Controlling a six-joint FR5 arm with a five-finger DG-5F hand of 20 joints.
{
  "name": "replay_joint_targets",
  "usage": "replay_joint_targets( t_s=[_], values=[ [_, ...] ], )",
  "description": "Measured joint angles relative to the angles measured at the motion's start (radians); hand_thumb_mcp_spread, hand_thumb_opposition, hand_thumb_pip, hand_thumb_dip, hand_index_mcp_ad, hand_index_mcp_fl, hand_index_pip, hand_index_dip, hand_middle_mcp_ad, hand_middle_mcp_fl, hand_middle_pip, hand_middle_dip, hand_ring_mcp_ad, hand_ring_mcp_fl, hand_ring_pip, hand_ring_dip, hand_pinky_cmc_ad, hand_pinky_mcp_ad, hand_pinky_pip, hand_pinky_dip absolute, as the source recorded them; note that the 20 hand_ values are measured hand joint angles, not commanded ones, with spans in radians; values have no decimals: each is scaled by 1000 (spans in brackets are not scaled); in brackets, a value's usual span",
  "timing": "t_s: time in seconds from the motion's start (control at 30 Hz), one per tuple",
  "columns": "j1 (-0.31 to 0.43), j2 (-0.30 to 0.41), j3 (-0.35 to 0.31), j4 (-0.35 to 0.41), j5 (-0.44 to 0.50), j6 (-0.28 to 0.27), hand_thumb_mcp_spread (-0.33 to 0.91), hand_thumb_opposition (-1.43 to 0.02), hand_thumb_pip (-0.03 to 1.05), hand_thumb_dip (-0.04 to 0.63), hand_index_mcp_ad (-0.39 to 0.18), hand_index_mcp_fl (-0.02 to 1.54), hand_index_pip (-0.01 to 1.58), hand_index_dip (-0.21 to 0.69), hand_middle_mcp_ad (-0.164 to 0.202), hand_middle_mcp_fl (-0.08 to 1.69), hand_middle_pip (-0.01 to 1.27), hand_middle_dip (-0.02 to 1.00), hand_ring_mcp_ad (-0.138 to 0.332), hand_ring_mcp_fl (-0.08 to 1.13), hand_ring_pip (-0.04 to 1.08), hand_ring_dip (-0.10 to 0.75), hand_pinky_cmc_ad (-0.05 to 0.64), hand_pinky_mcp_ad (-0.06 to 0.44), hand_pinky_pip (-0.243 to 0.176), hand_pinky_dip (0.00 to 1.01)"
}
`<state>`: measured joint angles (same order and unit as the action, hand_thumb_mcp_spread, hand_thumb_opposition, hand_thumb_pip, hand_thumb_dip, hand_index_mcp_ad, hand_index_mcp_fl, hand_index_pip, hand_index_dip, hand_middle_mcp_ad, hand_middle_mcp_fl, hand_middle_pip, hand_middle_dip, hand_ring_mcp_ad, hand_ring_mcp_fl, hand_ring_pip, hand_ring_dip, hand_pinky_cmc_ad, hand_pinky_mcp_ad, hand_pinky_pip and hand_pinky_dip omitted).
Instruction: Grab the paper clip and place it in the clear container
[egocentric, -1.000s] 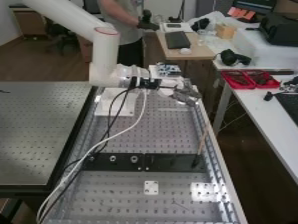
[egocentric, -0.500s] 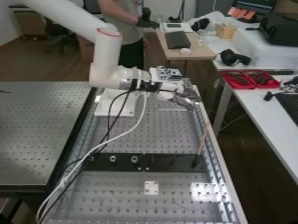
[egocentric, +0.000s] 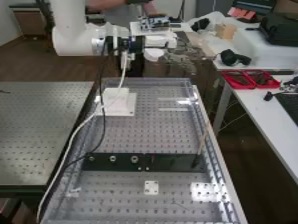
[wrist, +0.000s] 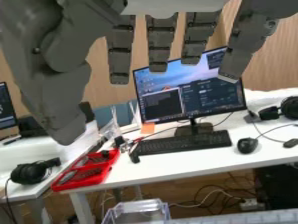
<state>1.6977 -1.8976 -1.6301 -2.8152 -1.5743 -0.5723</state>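
Clear container (wrist: 136, 205), red tray (wrist: 80, 185) on white desk (wrist: 166, 172), keyboard (wrist: 183, 143), lit monitor (wrist: 193, 97)

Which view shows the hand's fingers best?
The wrist view: the hand hangs close to the camera, its fingers apart and nearly straight. The high view shows it small, against background clutter.

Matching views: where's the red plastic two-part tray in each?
High view: tray right of centre, upper half, on the white table.
Wrist view: tray between the black over-ear headphones and black keyboard.
Shared landmark: those headphones, near the tray in both.
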Motion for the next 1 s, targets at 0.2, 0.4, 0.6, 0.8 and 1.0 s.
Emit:
replay_joint_targets(
  t_s=[0.2, 0.4, 0.6, 0.8, 1.0],
  values=[
    [-31, 110, -37, -54, 24, -30, 265, -775, 559, 223, -169, 304, 182, 87, 38, 101, 110, 227, 119, 12, 106, 119, 361, 314, -91, 520],
    [-62, 176, -62, -105, 53, -86, 269, -775, 536, 223, -169, 358, 134, 101, 38, 119, 113, 227, 119, 9, 106, 119, 384, 316, -94, 522],
    [-80, 216, -76, -131, 67, -129, 265, -775, 538, 223, -169, 374, 117, 112, 38, 120, 112, 227, 119, 9, 106, 119, 379, 312, -94, 522],
    [-87, 233, -75, -154, 68, -147, 265, -775, 529, 220, -169, 372, 101, 119, 38, 119, 112, 227, 119, 9, 106, 119, 394, 316, -94, 522],
    [-87, 241, -75, -152, 74, -153, 265, -775, 520, 220, -169, 372, 103, 127, 38, 131, 112, 227, 119, 9, 108, 119, 410, 316, -93, 522]
  ],
)
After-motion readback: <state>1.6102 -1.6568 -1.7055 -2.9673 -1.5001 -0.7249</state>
